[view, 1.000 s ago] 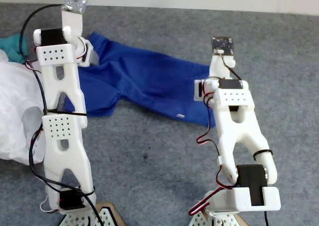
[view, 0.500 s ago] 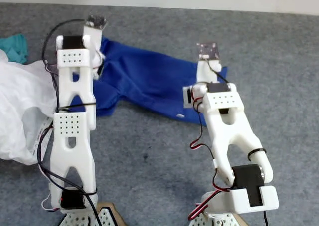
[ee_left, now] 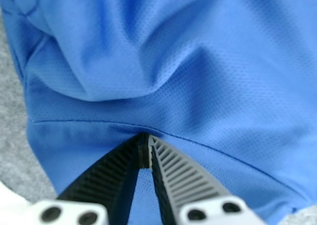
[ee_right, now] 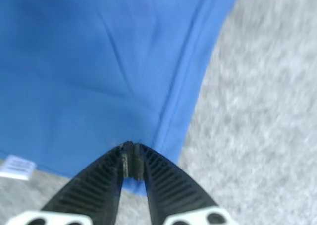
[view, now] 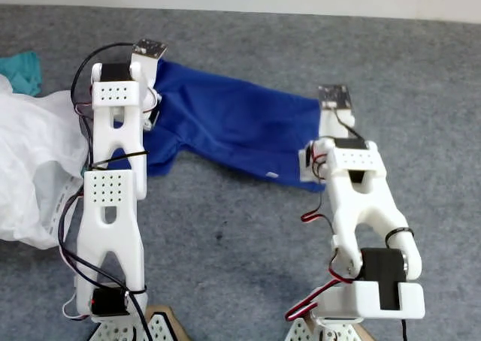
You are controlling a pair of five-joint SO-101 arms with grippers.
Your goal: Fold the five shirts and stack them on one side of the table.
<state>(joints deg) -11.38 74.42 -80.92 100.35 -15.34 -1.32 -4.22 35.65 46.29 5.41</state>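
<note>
A blue shirt (view: 225, 123) lies stretched across the far middle of the grey table, its sleeve hanging toward the near left. My left gripper (ee_left: 143, 153) is shut on a pinch of the blue shirt (ee_left: 198, 76) near a seam at the shirt's left end. My right gripper (ee_right: 130, 161) is shut on the blue shirt (ee_right: 89, 61) at its hem corner on the right end, next to a white label (ee_right: 17, 166). In the high view each arm covers its own end of the shirt.
A crumpled white shirt pile (view: 30, 161) fills the left edge, with a teal shirt (view: 19, 67) behind it. Bare grey table surface (view: 233, 236) lies between the two arm bases and to the right of the right arm.
The left arm shifted right onto the shirt's left end. The right arm went left, then pulled back to the right and nearer, drawing the shirt's right end out flatter.
</note>
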